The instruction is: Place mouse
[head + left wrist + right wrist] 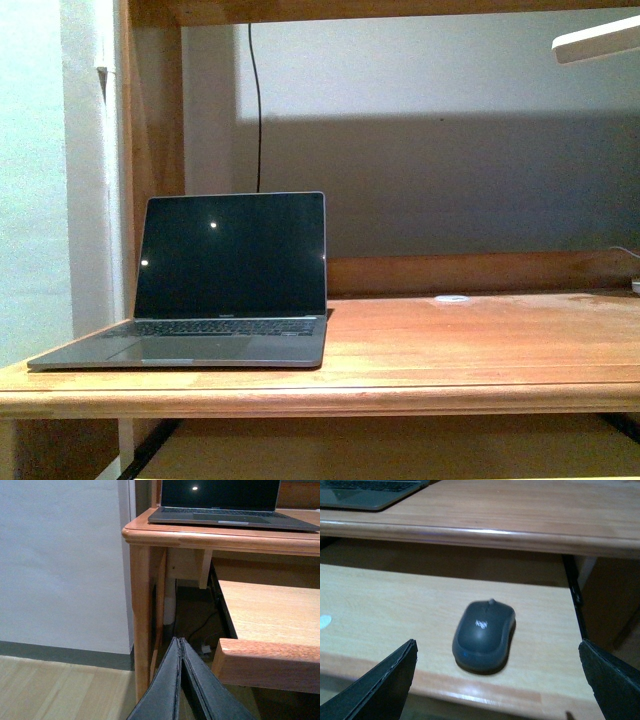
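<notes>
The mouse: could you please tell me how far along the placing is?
Nothing looks done: the mouse lies on the pull-out shelf under the desk top. In hand: the open right gripper straddles it, not touching. Remaining: grasp, lift and place it.

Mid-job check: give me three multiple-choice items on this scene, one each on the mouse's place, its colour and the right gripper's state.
1. Where is the mouse? A on the laptop; B on the pull-out shelf; C on the floor.
2. Its colour? A white; B red; C dark grey.
3. The right gripper is: A open; B shut on the mouse; C shut, empty.

Answers:
1. B, it lies on the shelf below the desk.
2. C, its shell is dark grey.
3. A, its fingers stand wide apart, clear of the mouse.
</notes>
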Available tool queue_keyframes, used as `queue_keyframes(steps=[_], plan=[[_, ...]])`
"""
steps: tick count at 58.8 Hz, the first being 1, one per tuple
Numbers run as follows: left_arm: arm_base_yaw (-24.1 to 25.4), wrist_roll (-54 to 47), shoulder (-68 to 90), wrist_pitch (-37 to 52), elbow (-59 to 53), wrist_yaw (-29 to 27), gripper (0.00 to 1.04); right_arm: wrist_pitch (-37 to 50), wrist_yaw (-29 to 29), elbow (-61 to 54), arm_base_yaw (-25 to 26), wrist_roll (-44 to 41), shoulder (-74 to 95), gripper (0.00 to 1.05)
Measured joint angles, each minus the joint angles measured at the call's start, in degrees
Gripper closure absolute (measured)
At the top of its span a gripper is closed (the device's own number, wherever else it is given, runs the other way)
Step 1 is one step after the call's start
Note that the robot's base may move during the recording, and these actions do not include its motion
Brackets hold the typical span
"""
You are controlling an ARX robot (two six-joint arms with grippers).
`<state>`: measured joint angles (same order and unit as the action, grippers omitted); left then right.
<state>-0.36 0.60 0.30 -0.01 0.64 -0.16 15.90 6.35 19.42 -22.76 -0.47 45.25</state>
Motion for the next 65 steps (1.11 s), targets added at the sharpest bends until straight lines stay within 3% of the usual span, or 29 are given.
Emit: queue_keyframes(steps=[7, 21, 25, 39, 65], plan=[[0.0, 0.0, 0.0, 0.0, 0.0, 0.0, 0.98, 2.8, 1.6, 4.8, -2.6, -1.8, 10.1, 0.07], [0.0, 0.0, 0.0, 0.0, 0.0, 0.0, 0.61, 2.3, 4.7, 11.8, -4.5, -6.5, 20.0, 0.07], [0.0, 0.0, 0.0, 0.0, 0.0, 0.0, 0.45, 1.2, 6.2, 13.8, -4.5, -8.2, 22.3, 0.07], [0.0, 0.0, 0.0, 0.0, 0.0, 0.0, 0.08, -1.1, 7.6, 14.5, -3.2, -12.3, 26.1, 0.07], [0.0, -0.1, 0.0, 0.0, 0.0, 0.0, 0.08, -5.5, 6.0, 16.4, 1.8, -12.2, 29.5, 0.07]])
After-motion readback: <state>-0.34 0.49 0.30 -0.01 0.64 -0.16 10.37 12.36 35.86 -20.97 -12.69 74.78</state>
